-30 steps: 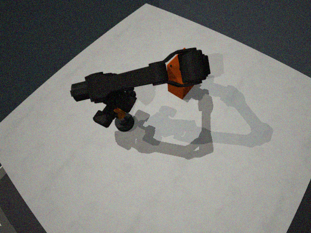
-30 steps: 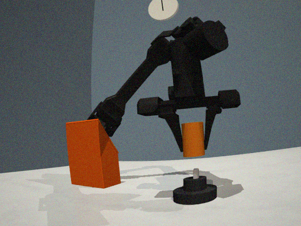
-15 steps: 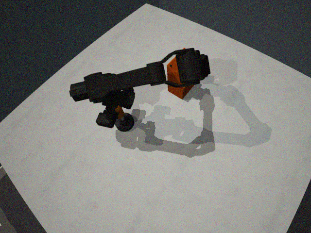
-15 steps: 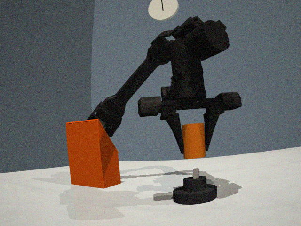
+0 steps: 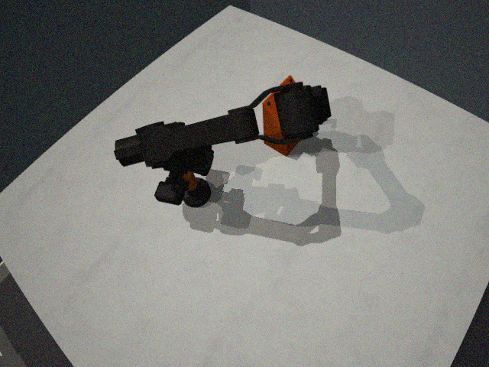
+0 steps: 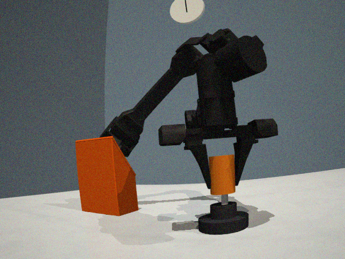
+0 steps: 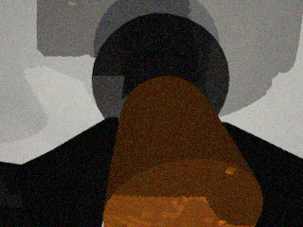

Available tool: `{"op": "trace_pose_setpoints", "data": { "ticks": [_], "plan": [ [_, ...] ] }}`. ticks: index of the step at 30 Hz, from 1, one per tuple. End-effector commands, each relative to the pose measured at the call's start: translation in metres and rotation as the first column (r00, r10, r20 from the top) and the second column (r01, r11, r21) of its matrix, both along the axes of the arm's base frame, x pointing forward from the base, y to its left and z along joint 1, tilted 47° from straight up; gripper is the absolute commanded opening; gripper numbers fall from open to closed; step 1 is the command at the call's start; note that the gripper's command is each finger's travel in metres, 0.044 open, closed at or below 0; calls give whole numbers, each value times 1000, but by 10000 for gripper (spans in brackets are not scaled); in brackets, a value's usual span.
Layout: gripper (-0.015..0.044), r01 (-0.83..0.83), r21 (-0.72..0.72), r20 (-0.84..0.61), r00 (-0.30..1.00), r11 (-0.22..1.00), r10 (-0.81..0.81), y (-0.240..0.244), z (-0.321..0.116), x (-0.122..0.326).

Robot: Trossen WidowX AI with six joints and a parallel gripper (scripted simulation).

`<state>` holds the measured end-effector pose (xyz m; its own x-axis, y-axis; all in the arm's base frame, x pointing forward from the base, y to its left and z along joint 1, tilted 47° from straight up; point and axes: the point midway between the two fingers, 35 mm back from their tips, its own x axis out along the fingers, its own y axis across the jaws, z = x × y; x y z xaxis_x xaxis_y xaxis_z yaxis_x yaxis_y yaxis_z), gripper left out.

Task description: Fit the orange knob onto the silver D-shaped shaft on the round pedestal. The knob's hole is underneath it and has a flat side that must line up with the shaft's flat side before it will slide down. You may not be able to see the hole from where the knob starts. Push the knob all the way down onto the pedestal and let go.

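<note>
The orange knob [image 5: 190, 180] [image 6: 222, 174] [image 7: 163, 137] is upright, a cylinder held above the round black pedestal [image 5: 199, 197] [image 6: 220, 226] [image 7: 156, 47]. My gripper [image 6: 222, 186] [image 7: 167, 130] points down and is shut on the knob, one finger on each side. The silver shaft [image 6: 224, 199] shows in the exterior view between the knob's lower edge and the pedestal's raised collar. Its top is at or behind that edge; whether it is inside the hole cannot be told. The hole and the flat sides are hidden. In the wrist view the knob covers the shaft.
An orange block with a sloped face [image 5: 272, 118] [image 6: 97, 175] stands by the arm's base, left of the pedestal in the exterior view. The arm reaches over from there. Arm shadows lie on the pale table [image 5: 237, 296] [image 6: 83, 251] around the pedestal. A round clock-like disc [image 6: 184, 15] is behind.
</note>
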<state>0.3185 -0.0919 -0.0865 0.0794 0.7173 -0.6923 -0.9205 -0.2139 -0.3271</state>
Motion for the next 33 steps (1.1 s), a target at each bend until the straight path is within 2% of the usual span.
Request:
{"op": "trace_pose_setpoints", "data": {
  "ticks": [1, 33],
  "plan": [
    [0, 2, 2, 4, 1000, 1000, -2, -1, 1, 1],
    [0, 2, 3, 4, 1000, 1000, -2, 3, 1, -1]
  ]
}}
